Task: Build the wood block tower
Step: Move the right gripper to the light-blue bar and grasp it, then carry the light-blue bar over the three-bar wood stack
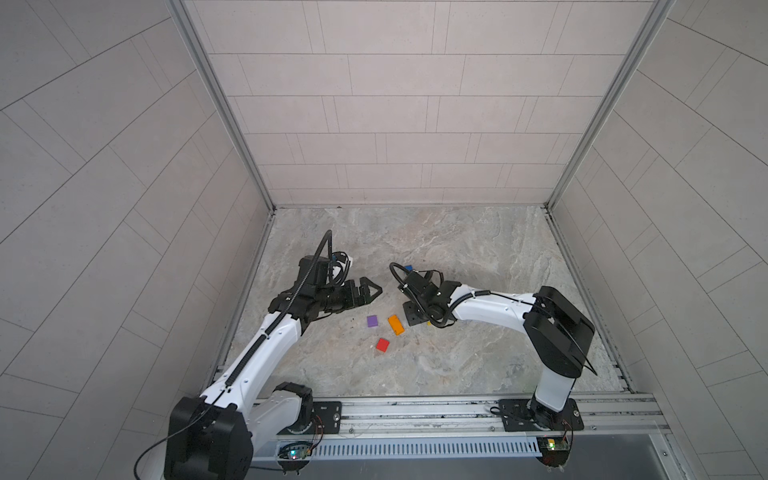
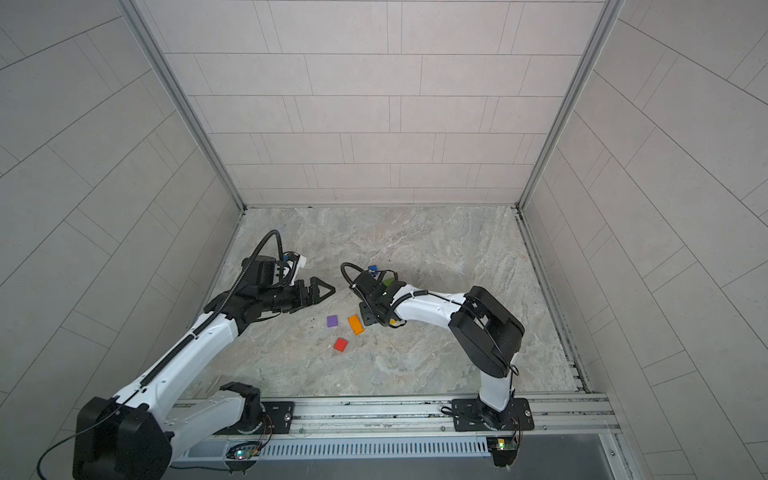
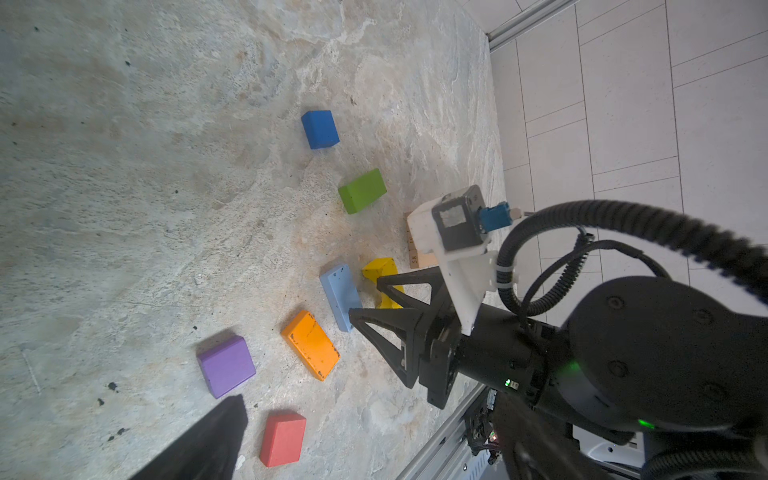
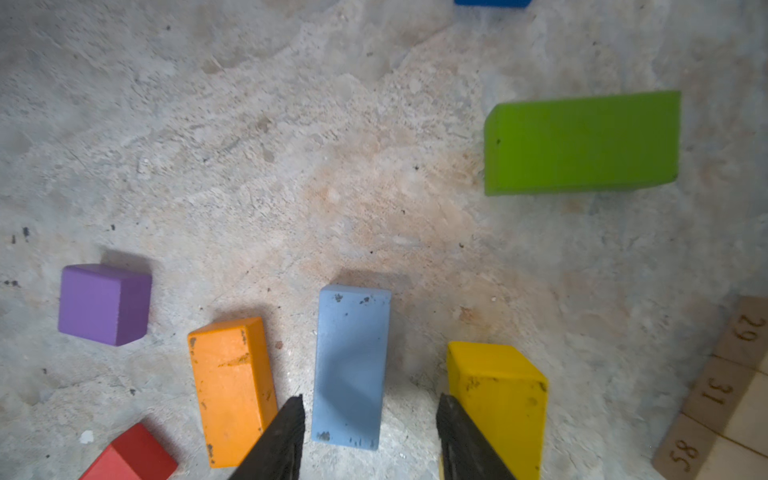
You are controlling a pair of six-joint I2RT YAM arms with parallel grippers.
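Note:
The coloured wooden blocks lie singly on the stone floor. In the right wrist view my right gripper [image 4: 370, 400] straddles the near end of the light-blue bar [image 4: 353, 361], jaws open with a gap on each side. The orange bar [image 4: 230, 386] lies just outside one finger, the yellow bar [image 4: 498, 395] outside the other. The purple cube [image 1: 372, 321], red cube [image 1: 382, 345] and dark-blue cube [image 1: 408, 268] lie around them, along with the green bar [image 4: 582, 143]. A row of tan numbered bars [image 4: 715, 395] lies beside the yellow bar. My left gripper [image 1: 374, 289] hovers open and empty, left of the blocks.
The right arm [image 1: 498, 305] reaches in from the right and covers the light-blue and yellow bars in both top views. Tiled walls [image 1: 374, 124] close in three sides, and a metal rail [image 1: 415, 409] runs along the front.

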